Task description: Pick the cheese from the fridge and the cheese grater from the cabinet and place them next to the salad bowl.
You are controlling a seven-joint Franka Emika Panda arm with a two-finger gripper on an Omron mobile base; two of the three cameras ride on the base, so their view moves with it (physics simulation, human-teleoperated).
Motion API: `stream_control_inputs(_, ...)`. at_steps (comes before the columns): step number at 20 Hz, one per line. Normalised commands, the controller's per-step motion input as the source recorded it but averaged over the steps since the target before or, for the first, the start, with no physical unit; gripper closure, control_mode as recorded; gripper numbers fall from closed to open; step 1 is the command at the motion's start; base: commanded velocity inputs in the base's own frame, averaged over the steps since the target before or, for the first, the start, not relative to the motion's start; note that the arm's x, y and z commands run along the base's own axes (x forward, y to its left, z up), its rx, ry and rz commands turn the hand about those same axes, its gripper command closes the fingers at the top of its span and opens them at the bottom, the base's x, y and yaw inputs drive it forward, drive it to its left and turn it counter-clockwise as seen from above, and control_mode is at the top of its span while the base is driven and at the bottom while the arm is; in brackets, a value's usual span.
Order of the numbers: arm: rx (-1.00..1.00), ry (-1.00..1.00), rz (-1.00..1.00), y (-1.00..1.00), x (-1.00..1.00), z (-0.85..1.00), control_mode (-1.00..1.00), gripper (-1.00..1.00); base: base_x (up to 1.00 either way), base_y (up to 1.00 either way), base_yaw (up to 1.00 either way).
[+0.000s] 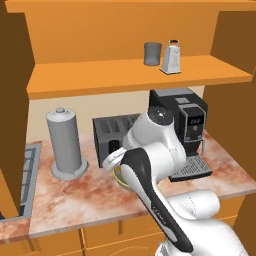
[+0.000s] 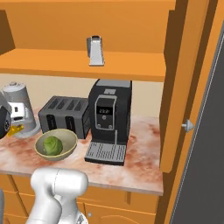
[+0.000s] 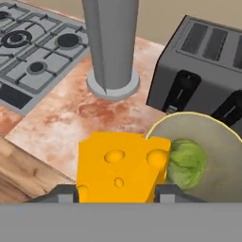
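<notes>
In the hand view the yellow-orange cheese with holes sits between my fingertips, and my gripper is shut on it, hovering above the marbled counter. Just right of the cheese is the olive salad bowl holding a green lettuce head. In the right base view a sliver of the cheese shows at the far left, left of the salad bowl. The silver cheese grater stands upright on the shelf of the orange cabinet; the cheese grater is also in the right base view.
A dark toaster and a black coffee machine stand behind and right of the bowl. A grey cylinder on a round foot stands left, with a gas hob beyond it. A dark cup is beside the grater.
</notes>
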Motion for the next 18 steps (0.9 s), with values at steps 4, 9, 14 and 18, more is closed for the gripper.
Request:
stream_control_inputs(4, -0.14, 0.15, 0.14, 0.59, 0.0, -0.55, -1.0, 1.0, 0.0, 0.0, 0.0)
stream_control_inputs(9, -0.17, 0.06, 0.12, 0.57, 0.0, -0.65, -1.0, 1.0, 0.0, 0.0, 0.0)
stream_control_inputs(14, -0.02, -0.02, 0.09, 0.37, 0.01, -0.49, -1.0, 1.0, 0.0, 0.0, 0.0)
stream_control_inputs(18, 0.01, -0.14, 0.02, 0.04, 0.0, -0.36, -1.0, 1.0, 0.0, 0.0, 0.0)
